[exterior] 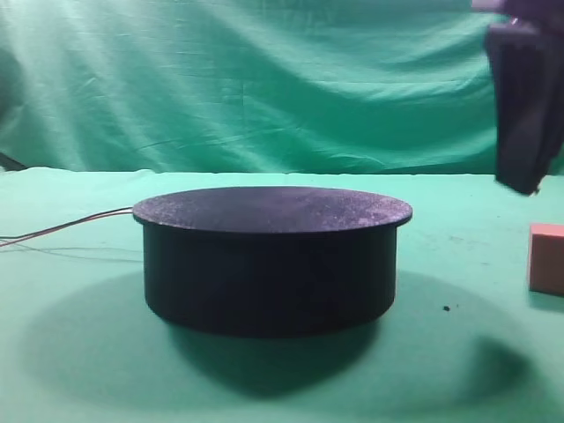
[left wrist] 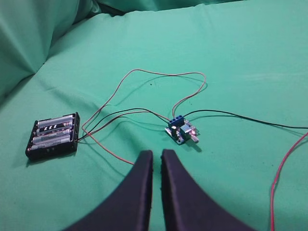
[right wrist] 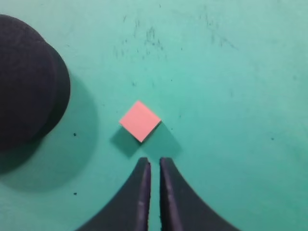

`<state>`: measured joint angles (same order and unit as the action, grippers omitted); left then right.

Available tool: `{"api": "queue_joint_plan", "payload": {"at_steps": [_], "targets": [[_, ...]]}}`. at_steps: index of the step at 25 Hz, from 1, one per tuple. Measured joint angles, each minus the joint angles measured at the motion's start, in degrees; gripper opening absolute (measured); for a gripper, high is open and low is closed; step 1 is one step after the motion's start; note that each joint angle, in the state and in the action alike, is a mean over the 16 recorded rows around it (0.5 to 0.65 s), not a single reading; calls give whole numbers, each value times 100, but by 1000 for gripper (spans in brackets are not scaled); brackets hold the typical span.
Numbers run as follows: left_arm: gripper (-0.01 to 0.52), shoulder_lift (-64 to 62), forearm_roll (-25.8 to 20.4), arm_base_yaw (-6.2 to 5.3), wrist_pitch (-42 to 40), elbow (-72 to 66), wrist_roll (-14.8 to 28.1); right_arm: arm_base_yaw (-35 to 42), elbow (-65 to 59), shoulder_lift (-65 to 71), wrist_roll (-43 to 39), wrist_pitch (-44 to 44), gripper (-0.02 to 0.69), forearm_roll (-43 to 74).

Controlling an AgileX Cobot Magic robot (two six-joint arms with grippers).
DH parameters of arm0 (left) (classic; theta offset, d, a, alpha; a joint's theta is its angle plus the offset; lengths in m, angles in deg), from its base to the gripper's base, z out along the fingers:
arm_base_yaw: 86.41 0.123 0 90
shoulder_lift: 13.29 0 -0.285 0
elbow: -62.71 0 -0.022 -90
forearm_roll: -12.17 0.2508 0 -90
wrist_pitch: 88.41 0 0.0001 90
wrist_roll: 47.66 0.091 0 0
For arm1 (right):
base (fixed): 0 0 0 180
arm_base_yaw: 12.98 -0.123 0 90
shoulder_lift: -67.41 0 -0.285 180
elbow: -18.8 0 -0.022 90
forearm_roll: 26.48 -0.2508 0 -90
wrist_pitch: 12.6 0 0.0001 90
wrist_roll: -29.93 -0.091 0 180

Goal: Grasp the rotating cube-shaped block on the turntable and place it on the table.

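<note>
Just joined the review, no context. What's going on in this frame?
The pink cube-shaped block is already off the turntable and sits on the green table, to the turntable's right. The right gripper is above the table near the block, jaws nearly together and holding nothing. The left gripper is also nearly closed and empty, over a battery pack and small circuit board wired together. The turntable top is bare.
</note>
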<state>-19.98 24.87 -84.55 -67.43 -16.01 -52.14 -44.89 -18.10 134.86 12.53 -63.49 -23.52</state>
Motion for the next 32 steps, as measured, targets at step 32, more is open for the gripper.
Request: {"api": "queue_joint_plan", "payload": {"at_steps": [32], "targets": [[0, 0, 0, 0, 0, 0, 0, 1078, -2182, -4014, 821, 1894, 0, 473]]}}
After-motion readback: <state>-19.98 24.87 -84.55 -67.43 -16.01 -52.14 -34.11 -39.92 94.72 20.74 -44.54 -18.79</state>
